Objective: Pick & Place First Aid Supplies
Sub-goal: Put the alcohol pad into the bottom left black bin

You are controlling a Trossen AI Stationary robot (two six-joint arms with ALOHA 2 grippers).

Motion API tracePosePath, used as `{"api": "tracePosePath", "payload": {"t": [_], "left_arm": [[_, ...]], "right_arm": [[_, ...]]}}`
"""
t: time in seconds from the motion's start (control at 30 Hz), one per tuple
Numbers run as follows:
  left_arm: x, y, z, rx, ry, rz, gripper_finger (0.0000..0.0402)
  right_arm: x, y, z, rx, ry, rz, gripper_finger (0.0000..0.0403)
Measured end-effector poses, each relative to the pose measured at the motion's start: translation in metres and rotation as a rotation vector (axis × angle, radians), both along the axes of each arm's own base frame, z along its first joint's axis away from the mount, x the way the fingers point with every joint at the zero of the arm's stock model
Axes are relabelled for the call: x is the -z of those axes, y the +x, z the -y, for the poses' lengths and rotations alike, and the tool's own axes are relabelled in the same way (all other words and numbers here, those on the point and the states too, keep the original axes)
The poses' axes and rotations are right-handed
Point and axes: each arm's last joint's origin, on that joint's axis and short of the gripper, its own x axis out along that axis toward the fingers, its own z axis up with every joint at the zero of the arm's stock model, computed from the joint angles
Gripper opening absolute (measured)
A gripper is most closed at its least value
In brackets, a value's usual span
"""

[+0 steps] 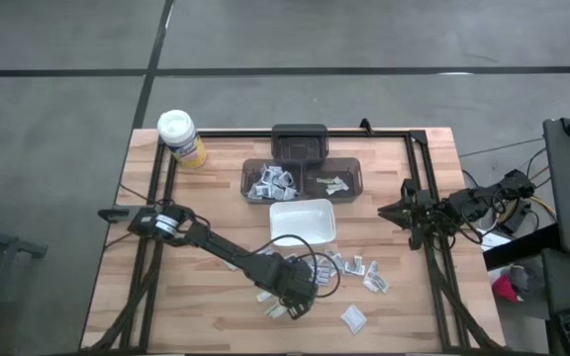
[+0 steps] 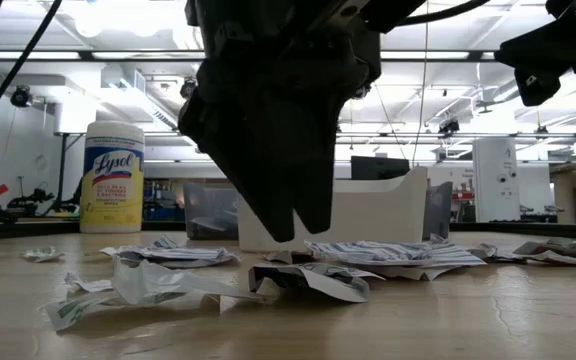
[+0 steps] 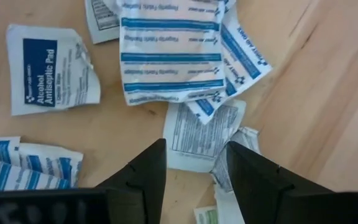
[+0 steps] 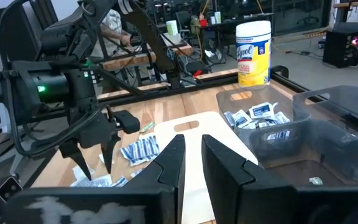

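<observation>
The first aid supplies are small flat white packets with blue print, scattered on the wooden table [image 1: 349, 267] near its front middle. My left gripper [image 1: 292, 287] points steeply down over them, open. In the left wrist view its fingers [image 3: 151, 168] stand on either side of a packet with fine print [image 3: 197, 134], under a larger blue-striped packet [image 3: 169, 53]. The low view shows the fingertips [image 2: 286, 225] just above the crumpled packets [image 2: 303, 280]. My right gripper [image 1: 389, 212] waits at the table's right edge, its fingers a narrow gap apart [image 4: 192, 149], with nothing between them.
A white tray [image 1: 302, 220] stands just beyond the packets. Behind it is a grey two-compartment bin [image 1: 305, 179], holding packets on its left and a few greenish ones on its right. A yellow canister [image 1: 180, 136] stands at the far left corner.
</observation>
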Motion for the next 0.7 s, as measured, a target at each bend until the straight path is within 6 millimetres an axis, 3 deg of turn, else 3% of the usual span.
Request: {"api": "tracePosePath", "payload": {"t": [0.7], "left_arm": [[0.012,-0.009,-0.008,-0.161,0.004,-0.104,0.0161]], "right_arm": [[0.0,0.0,0.0,0.001,0.008,0.001,0.0052]]}}
